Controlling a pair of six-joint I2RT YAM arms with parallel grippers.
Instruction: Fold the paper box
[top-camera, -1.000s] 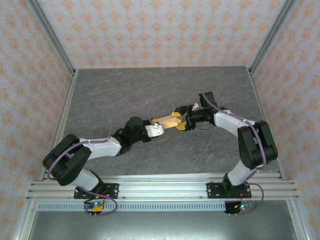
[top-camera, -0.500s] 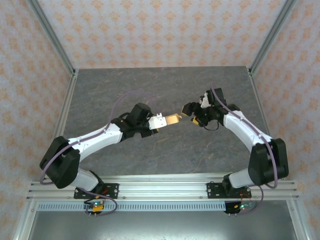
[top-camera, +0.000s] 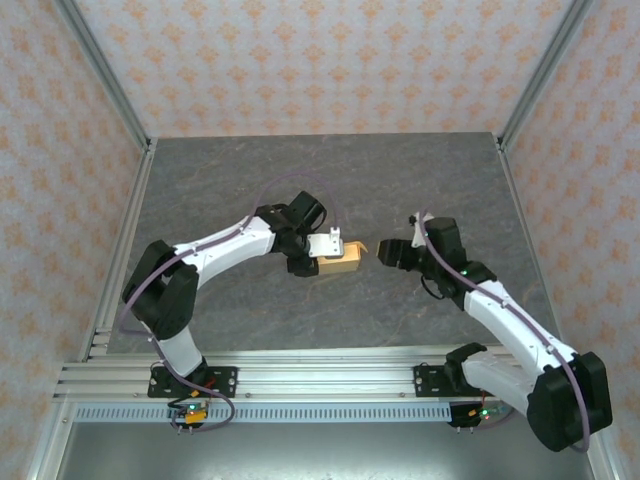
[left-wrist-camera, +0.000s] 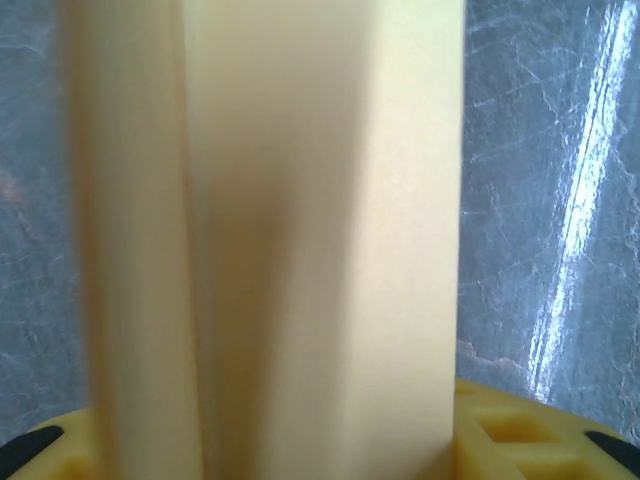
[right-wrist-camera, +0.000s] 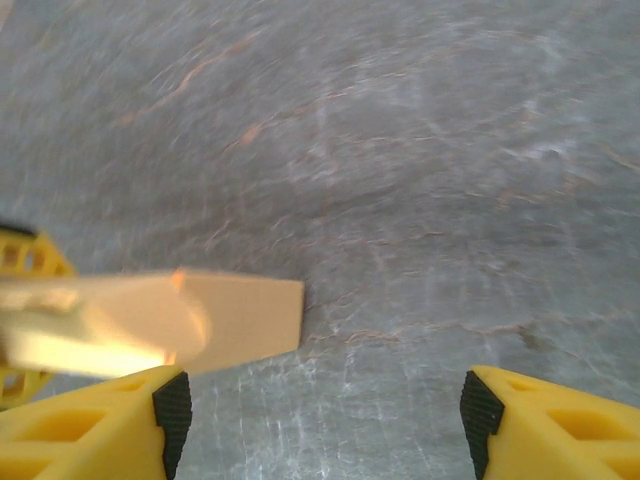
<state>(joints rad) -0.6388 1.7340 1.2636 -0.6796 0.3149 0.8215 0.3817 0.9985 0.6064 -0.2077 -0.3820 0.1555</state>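
The right gripper (top-camera: 384, 252) has let go and drawn back to the right, jaws open and empty, so the box (top-camera: 343, 263) is now near the middle of the table (top-camera: 300, 180), grasped only by the left gripper (top-camera: 330, 258), probably for another fold.

Paper box (top-camera: 343, 264) in the left tool (top-camera: 331, 255), mid table (top-camera: 240, 180) — right tool (top-camera: 383, 252) just right of it.
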